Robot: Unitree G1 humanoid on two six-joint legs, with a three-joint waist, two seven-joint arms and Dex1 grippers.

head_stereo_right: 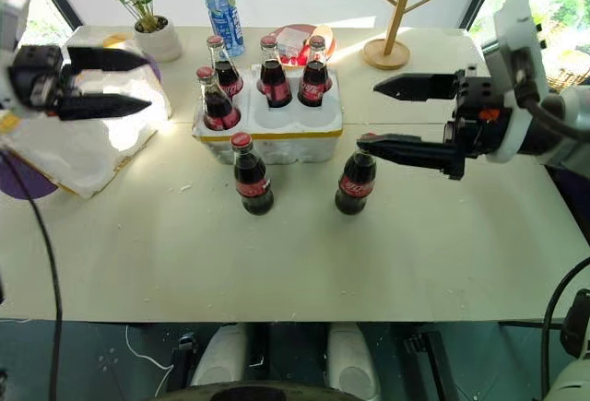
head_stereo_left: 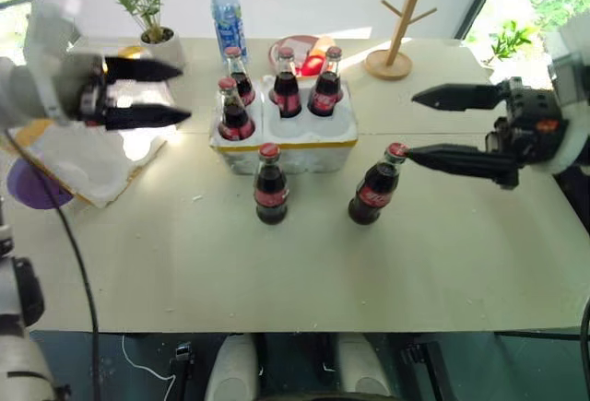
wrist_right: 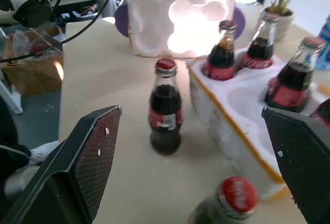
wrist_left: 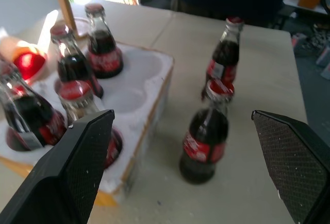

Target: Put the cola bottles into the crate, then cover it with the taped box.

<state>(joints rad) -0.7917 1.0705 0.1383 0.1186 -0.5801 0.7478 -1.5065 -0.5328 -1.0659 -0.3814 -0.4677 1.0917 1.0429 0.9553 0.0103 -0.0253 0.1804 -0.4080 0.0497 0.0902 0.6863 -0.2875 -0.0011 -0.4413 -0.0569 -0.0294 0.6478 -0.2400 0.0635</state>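
With four cola bottles seated in the crate (head_stereo_left: 284, 134) and two wells at its near edge still free, I've got two bottles left on the table (head_stereo_left: 295, 272), both just in front of the crate. One bottle (head_stereo_left: 270, 184) stands upright close to the crate's front wall; the other bottle (head_stereo_left: 377, 185) stands in front of the crate's right corner. The taped box (head_stereo_right: 83, 147) lies tipped with its open side facing right, well to the left of the crate, w/ a purple disc poking out under it.

My right gripper (head_stereo_left: 447, 127) hangs to the right of the crate, jaws wide apart, holding nothing; its lower finger tip is right by the cap of the right-hand bottle, can't tell if touching. My left gripper (head_stereo_left: 182, 93) hovers left of the crate above the box, also spread wide & empty.

Handling, my guess: bottles are glass, so rigid, smooth, likely slick, fairly heavy for their size and top-heavy when nudged at the cap. I'd pinch at the neck just below the red cap, or around the labelled shoulder, squarely. Foam box looks light but bulky & crumbly, so I'd take it by opposite walls w/ both arms.
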